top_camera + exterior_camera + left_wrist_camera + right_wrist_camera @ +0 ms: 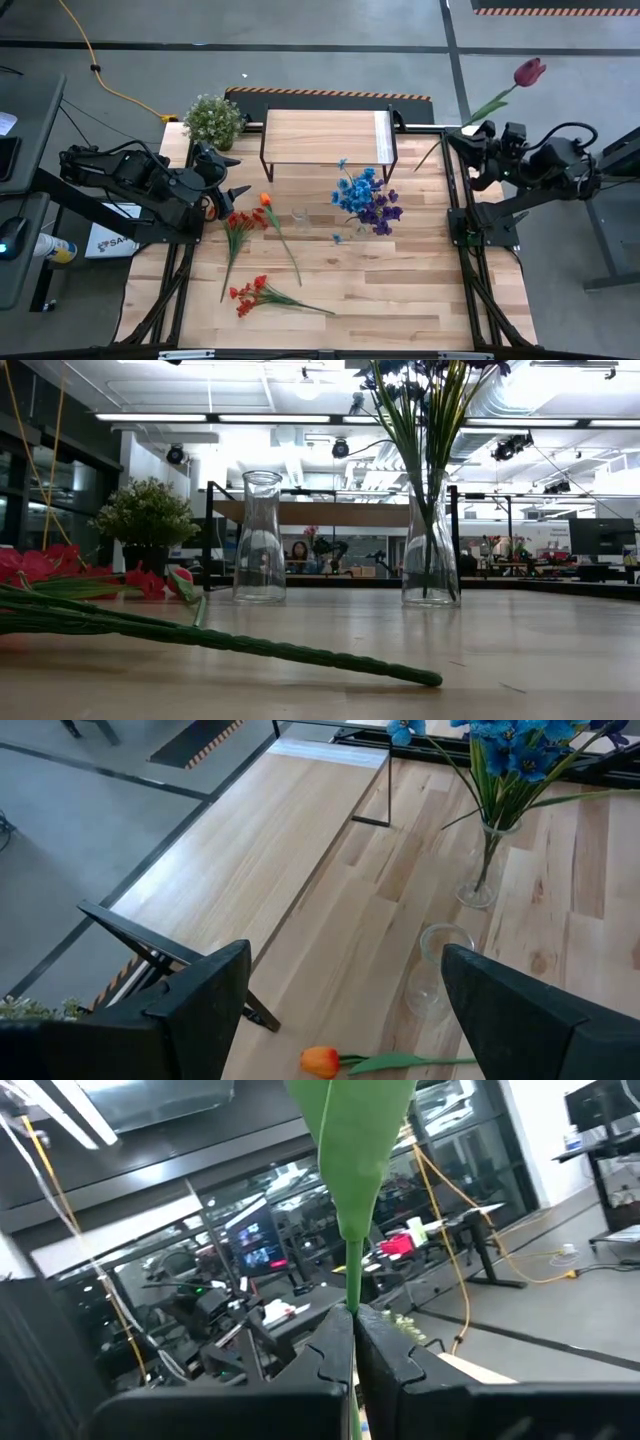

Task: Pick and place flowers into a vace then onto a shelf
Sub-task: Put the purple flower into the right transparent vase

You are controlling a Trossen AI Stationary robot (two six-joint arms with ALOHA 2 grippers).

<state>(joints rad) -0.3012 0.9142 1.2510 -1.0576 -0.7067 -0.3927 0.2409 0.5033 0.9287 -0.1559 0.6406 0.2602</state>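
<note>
- My right gripper (352, 1342) sits off the bench's right edge near the far corner, clenched on the stem of 1 dark red tulip (529, 71); its bloom points up and away beyond the bench, out over the floor.
- In the right wrist view I see the green stalk pinched between the 2 dark fingers (325, 1355), with a broad leaf rising above them.
- My left gripper (236, 192) hovers over the bench's left edge, near the far corner, with its claw released and nothing between the fingers (215, 990).
- The shelf (325, 137) stands at the bench's far edge, centred, its pale strip at the right end; nothing is on it.
- A filled vase (430, 545) stands near the middle of the bench, in front of the shelf's right half, holding blue and purple flowers (365, 198).
- An empty vase (300, 218) stands upright just to the left of the filled one, apart from it.
- 1 orange tulip (266, 199) lies flat between my left gripper and the empty vase, stalk running toward the near edge.
- Red flowers (240, 221) lie loose beside it, toward the left edge.
- A second red spray (249, 294) lies near the near-left corner.
- A potted plant (213, 120) occupies the far-left corner, beside the shelf's left end.
</note>
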